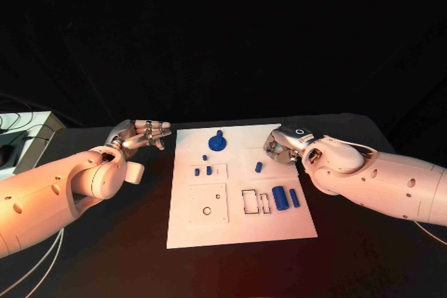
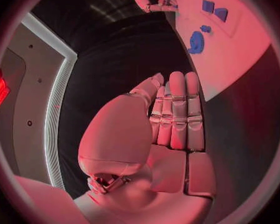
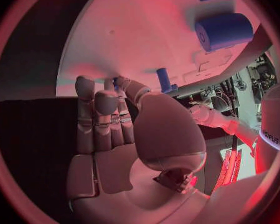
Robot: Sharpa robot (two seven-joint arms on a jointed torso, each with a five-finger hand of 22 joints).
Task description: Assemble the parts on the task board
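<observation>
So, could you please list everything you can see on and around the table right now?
Task board: one, white, middle of the black table.
Gear-shaped part: one, blue, far end of the board.
Cylinder parts: two, blue, lying side by side near the board's right edge.
Small parts: several, blue, mid-board.
Table: one, black.
Left hand: silver, holding nothing, off the board's left edge.
Right hand: silver, at the board's right edge; grip unclear.

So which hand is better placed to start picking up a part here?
Probably the right hand: it hangs over the task board's edge, with the small blue peg just beside its fingers. The left hand is off the board, over the black table, holding nothing.
</observation>
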